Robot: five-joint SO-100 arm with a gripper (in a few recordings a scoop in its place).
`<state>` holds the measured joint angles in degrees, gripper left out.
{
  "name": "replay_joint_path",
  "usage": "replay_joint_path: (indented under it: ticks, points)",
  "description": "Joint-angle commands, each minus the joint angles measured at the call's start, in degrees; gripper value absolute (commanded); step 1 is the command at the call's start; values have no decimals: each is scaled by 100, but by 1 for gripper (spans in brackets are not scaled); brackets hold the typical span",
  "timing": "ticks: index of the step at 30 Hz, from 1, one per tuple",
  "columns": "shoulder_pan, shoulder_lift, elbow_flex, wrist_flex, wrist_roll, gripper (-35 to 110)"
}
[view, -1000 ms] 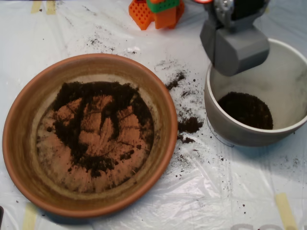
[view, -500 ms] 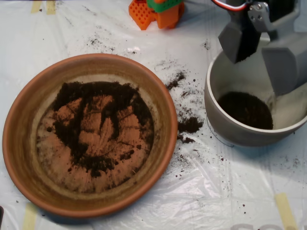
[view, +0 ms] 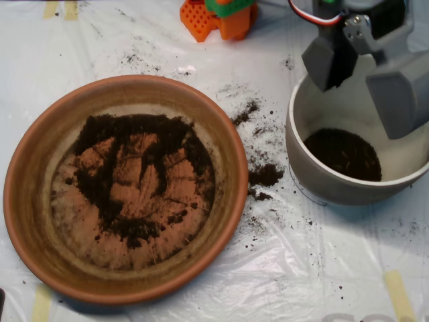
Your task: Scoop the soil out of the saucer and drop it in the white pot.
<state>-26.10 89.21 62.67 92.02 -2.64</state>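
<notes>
In the overhead view we see the scoop (view: 365, 77) at the upper right, hanging above the far part of the white pot (view: 315, 171). Its two grey shells stand spread wide apart, one smaller and darker on the left, one larger and paler on the right, with a clear gap between them, so we read it as open and carrying nothing. A red-and-white cable (view: 310, 15) curves over the top of the arm just above the left shell.

We count one white pot, one saucer (view: 30, 201) and one scoop. The pot sits at the right edge of the picture, and a dark mound of soil (view: 343, 153) lies on its floor, toward the near side. The saucer fills the left half, well apart from the pot. A thin, broken layer of soil covers its middle, thickest along the upper arc and down the left, with the orange clay showing through in patches.

Between the saucer and the pot we see spilled soil (view: 265, 174) on the white plastic sheet (view: 315, 268), in one larger clump and many scattered crumbs. At the top edge stands one orange and green plastic piece (view: 218, 17). We count a few strips of yellowish tape (view: 399, 295) under the sheet.
</notes>
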Motion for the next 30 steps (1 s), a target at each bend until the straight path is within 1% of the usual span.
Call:
replay_joint_path:
  ticks: [1,5,9,12,19,23,30]
  points:
    - [62,580,-299,9,-9,36]
    - [316,598,-703,167,88,37]
    - [817,580,-1318,422,202,40]
    - [1327,615,-1538,519,369,43]
    - [2804,571,-1274,483,721,42]
    - [3560,703,-369,79,659,43]
    - [4518,1195,2118,-1248,448,44]
